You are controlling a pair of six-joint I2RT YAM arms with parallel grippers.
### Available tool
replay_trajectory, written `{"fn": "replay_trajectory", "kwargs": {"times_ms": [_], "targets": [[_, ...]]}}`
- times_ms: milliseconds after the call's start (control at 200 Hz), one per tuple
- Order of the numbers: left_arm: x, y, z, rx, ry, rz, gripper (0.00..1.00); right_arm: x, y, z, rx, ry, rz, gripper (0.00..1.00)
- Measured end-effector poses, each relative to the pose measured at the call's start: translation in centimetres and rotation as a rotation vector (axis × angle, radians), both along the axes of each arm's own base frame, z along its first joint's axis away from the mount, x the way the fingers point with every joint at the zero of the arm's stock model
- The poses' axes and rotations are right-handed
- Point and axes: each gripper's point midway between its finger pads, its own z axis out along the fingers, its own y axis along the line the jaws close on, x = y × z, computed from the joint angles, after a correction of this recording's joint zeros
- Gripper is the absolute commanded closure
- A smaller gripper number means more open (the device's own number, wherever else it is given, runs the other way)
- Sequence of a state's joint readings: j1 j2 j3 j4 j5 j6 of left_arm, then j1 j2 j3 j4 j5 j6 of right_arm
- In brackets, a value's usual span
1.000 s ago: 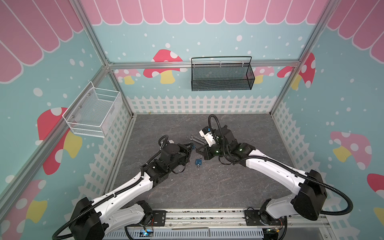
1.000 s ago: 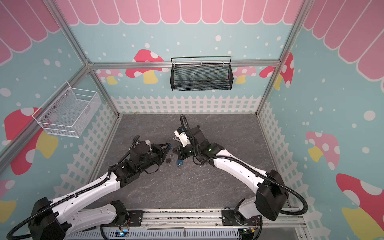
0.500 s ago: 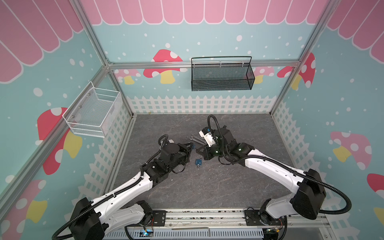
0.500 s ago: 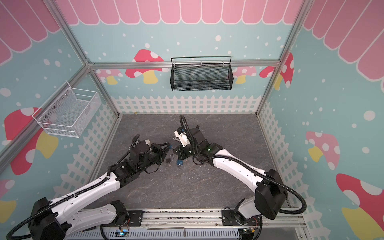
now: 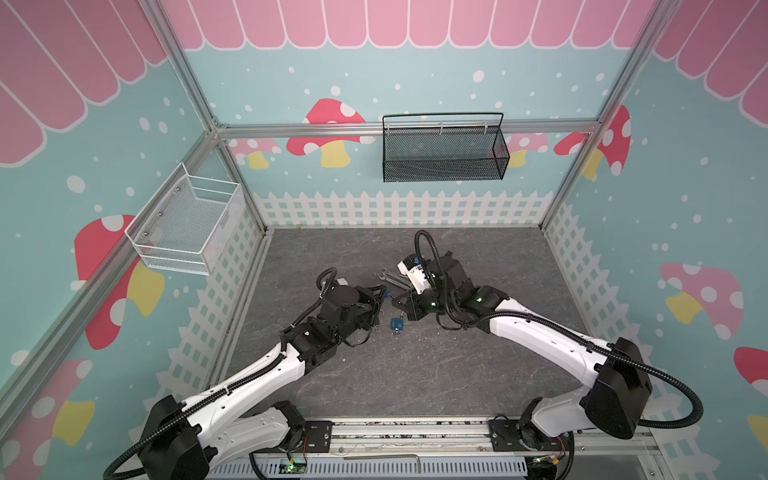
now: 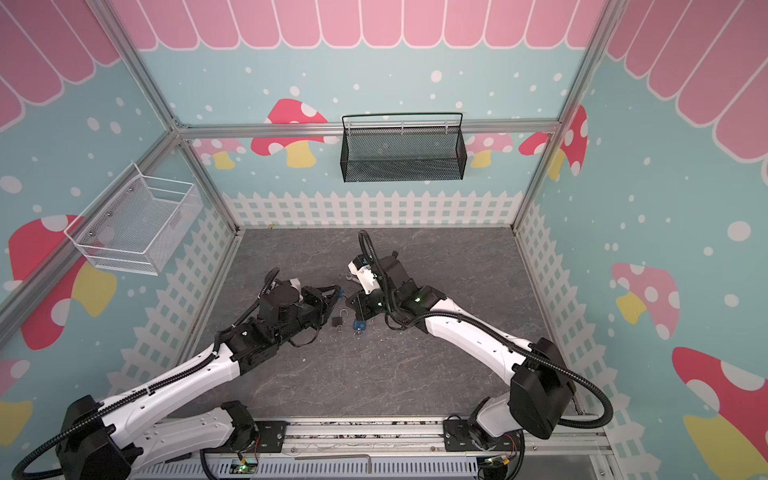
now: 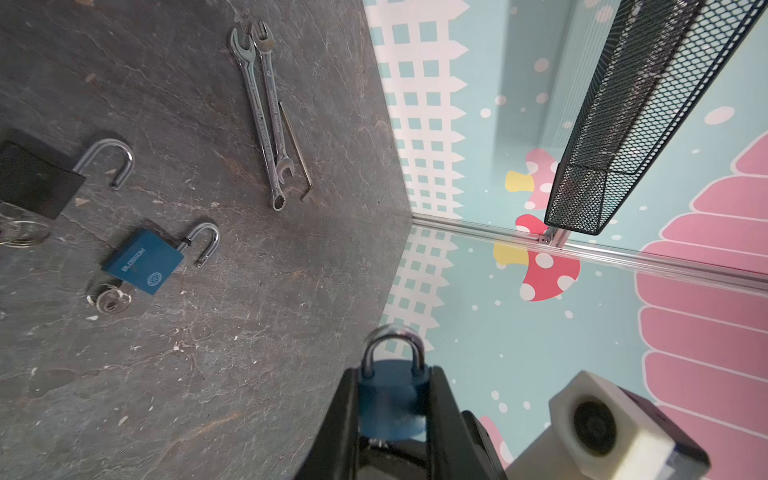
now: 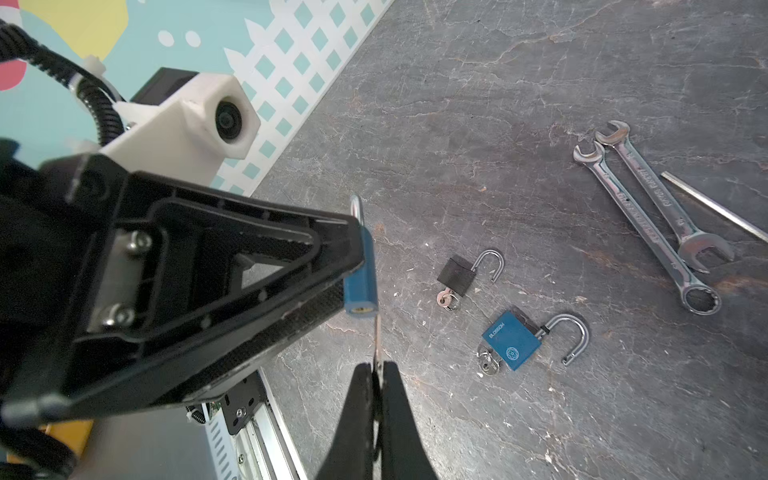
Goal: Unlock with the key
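The left pincer is clenched on a rounded padlock with a blue body, and its 2 fingers press the body from either side. The shackle is shut and pokes out past the fingertips. The padlock is held clear of the desk, keyhole end turned toward the other arm.

The right pincer is clamped tight on the key, pinching its head so the thin blade stands straight out from between the fingertips. The blade's tip reaches the keyhole end of the rounded padlock and sits right at the edge of the brass keyway. Whether it has entered the slot I cannot tell. In both top views the 2 pincers meet tip to tip near the middle of the desk.

On the desk, apart from both pincers, lie a black padlock and a square blue padlock. They are near each other, each with its shackle swung open and keys at its base. Farther off, 2 wrenches lie side by side and touching, with a hex key just beside them
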State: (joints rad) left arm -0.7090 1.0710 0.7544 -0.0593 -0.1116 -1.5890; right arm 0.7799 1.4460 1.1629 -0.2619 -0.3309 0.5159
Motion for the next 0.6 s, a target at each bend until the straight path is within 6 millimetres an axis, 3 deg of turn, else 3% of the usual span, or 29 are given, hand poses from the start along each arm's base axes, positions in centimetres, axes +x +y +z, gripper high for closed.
{"fn": "replay_trajectory", "kwargs": {"times_ms": [600], "targets": [[0.08, -0.06, 0.24, 0.019, -0.004, -0.009, 1.00, 0.01, 0.28, 0.62, 0.014, -0.015, 0.012, 1.00]]}}
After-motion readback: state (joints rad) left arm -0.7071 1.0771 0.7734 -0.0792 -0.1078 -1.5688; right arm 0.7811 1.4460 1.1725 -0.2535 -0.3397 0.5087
